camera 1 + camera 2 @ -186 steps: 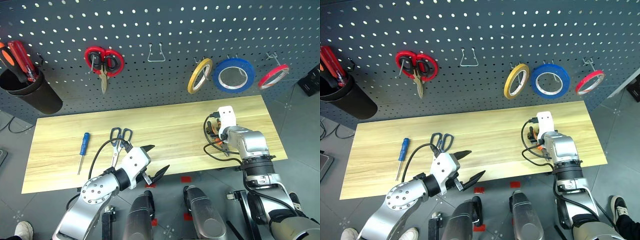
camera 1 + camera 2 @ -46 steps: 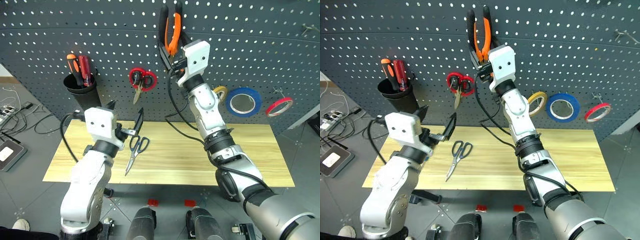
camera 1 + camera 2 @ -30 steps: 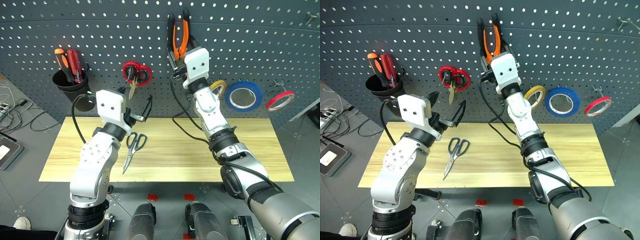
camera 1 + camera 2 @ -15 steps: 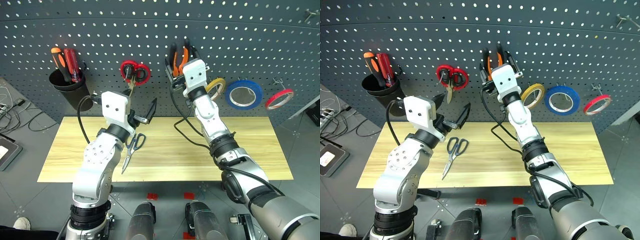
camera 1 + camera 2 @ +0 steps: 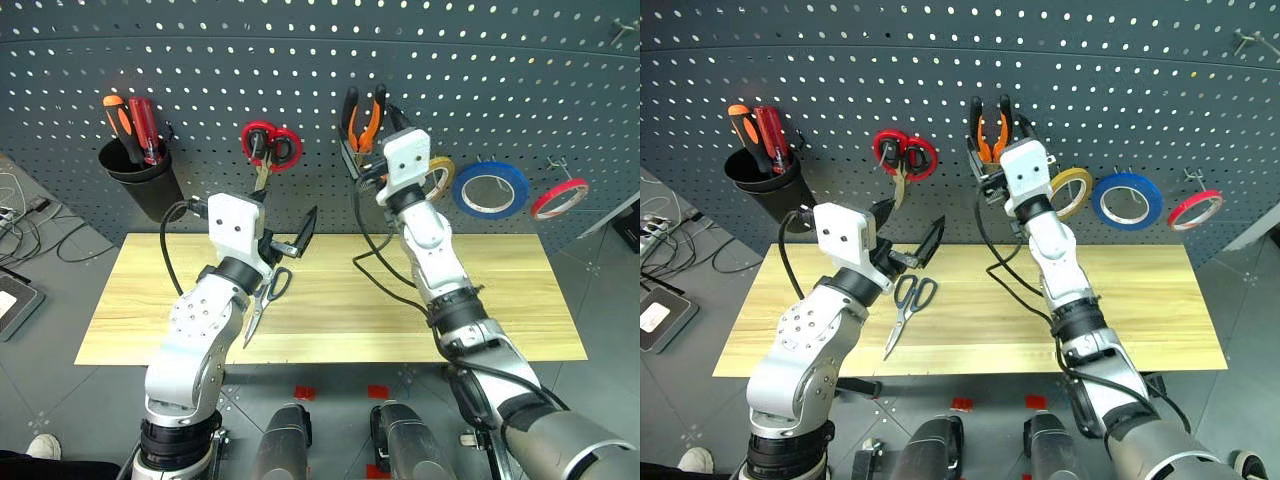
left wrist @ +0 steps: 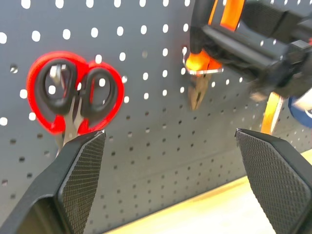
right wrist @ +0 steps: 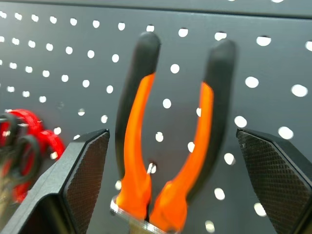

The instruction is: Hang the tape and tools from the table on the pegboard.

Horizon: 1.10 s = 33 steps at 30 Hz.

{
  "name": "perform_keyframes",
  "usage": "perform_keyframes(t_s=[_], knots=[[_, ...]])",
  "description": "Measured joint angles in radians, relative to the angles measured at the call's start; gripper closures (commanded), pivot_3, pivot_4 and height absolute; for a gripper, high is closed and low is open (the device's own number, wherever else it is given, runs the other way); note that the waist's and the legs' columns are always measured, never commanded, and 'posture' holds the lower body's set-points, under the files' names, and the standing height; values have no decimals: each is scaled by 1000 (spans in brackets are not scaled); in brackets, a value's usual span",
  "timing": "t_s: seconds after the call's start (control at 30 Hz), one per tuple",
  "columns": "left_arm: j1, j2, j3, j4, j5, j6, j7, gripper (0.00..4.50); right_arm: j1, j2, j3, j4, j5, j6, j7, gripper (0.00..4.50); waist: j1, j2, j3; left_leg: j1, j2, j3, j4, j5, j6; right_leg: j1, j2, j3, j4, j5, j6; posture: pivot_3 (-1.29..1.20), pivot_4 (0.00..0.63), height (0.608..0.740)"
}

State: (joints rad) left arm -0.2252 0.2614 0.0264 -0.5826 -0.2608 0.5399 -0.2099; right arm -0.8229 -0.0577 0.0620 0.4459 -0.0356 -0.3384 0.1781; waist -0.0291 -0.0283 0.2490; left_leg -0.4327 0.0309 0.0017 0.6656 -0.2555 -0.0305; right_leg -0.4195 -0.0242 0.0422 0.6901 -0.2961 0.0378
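Pale wood table [image 5: 500,300], matt perforated pegboard [image 5: 500,80]

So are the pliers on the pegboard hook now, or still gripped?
On the hook. The pliers hang handles-up in a metal loop, and the right gripper fingers stand open on either side.

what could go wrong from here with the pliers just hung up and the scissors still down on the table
The open right gripper flanks the orange-and-black-handled pliers, which sit handles up in a wire hook on the dark grey pegboard; a sideways pull-back might knock them off. The open left gripper faces the pegboard, not the dark-handled steel scissors lying flat on the pale wood table, possibly hard to pinch.
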Motion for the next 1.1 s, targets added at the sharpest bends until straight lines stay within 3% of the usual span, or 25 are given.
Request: perform_keyframes(t_s=[0.3,0.6,0.8,1.1], knots=[[56,-15,-1,-37,-11,33,17,0,100,-93,-2,-309,98,206,144,43,-6,0,0,0,1,0,-1,-1,1,0,0,0,-1,0,0,-59,292,740],[102,-75,25,-27,-4,174,133,0,286,-254,41,-549,319,380,495,43,-11,3,19,3,0,-6,0,-1,3,8,0,-1,-7,0,0,-99,343,740],[102,-69,53,88,8,257,157,0,436,-382,109,-535,369,356,778,43,-26,4,60,7,-1,-8,1,-2,4,14,1,-2,-8,0,0,-107,398,740],[146,8,59,201,28,290,118,0,429,-375,107,-480,392,316,905,43,-36,4,131,8,0,-8,2,-2,3,14,1,-2,-5,0,0,-109,471,740]])
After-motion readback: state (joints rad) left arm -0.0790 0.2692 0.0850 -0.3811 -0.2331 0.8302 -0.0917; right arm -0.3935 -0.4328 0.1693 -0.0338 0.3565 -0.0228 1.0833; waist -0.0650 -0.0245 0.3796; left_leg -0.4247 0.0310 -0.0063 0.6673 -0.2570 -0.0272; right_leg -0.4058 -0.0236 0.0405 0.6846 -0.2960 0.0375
